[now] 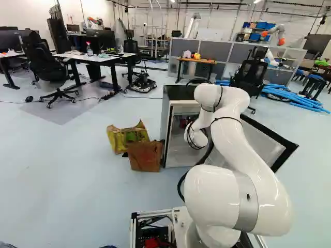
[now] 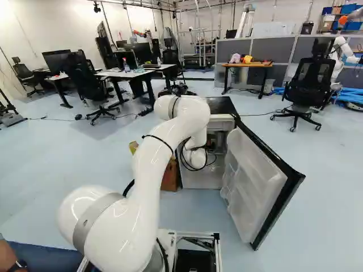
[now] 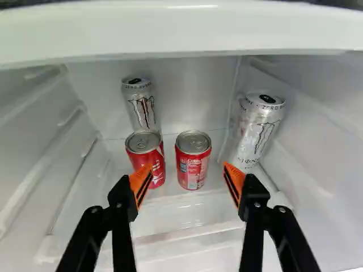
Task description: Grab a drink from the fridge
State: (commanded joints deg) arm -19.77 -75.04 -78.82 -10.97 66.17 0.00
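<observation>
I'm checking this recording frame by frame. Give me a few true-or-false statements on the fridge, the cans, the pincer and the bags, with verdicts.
1. The pincer stands open, with no can gripped. True.
2. The fridge is shut. False: its door stands wide open.
3. Two red cans and two silver cans are visible inside. True.
4. The silver cans touch each other. False: they stand apart.
5. A brown bag rests on the floor beside the fridge. True.
6. The pincer's pads are blue. False: the pads are orange.
</observation>
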